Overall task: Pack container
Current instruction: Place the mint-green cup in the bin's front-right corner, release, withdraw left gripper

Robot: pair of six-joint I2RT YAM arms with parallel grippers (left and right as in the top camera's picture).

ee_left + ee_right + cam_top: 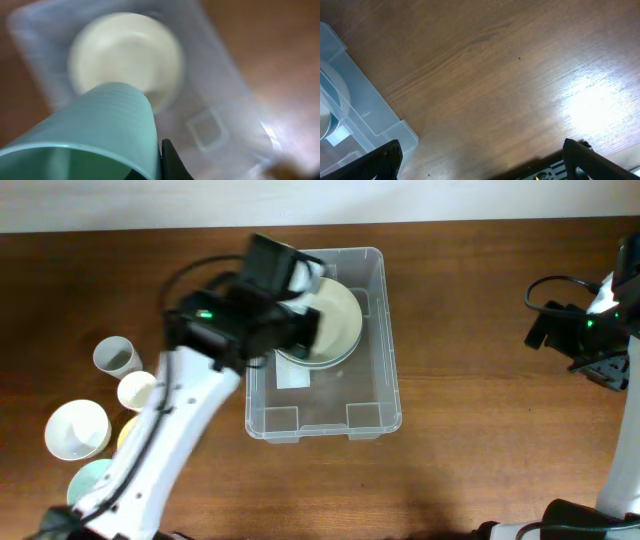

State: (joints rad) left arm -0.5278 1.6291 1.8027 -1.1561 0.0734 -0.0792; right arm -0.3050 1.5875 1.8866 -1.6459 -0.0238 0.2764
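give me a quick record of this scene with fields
left gripper: shut on a green cup, above the container
container: clear bin with a cream bowl inside
right gripper: open, holding nothing, over the table to the right of the container
outside the container: grey cup and white bowl, with others, on the left

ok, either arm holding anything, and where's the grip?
Left gripper holds a green cup by its wall near the rim; right gripper is open, empty.
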